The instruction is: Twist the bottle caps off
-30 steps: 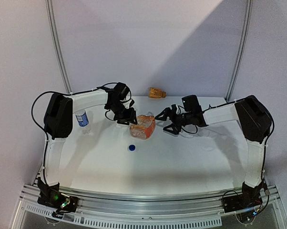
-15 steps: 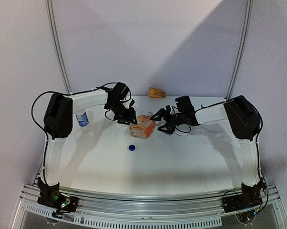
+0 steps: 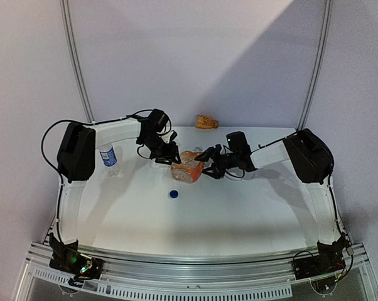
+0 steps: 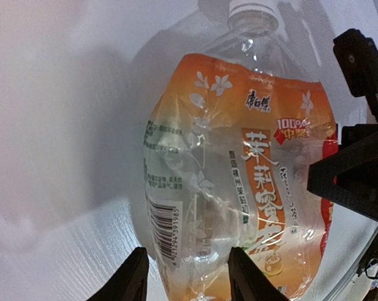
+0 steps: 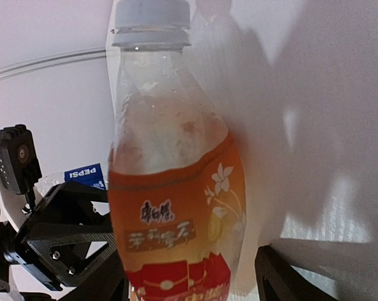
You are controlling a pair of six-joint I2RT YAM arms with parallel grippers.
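The orange bottle (image 3: 188, 167) leans over at mid-table, and its white cap (image 5: 150, 22) is screwed on. My left gripper (image 3: 167, 155) is shut on the bottle's lower end, a finger (image 4: 137, 276) pressed to each side. My right gripper (image 3: 205, 164) stands open astride the labelled body from the other side. Its right finger (image 5: 278, 279) is still apart from the plastic. A dark blue cap (image 3: 174, 194) lies loose on the table in front. The slim water bottle (image 3: 108, 155) with the blue label stands at the far left, beside the left arm.
A small orange-brown object (image 3: 206, 121) sits at the table's back edge near the wall. My left gripper's black frame (image 5: 51, 232) shows close to the bottle in the right wrist view. Cables hang near both wrists.
My right arm has reached left, bringing its jaws around the orange bottle, and they have narrowed. The left gripper has stayed on the bottle, tightening slightly.
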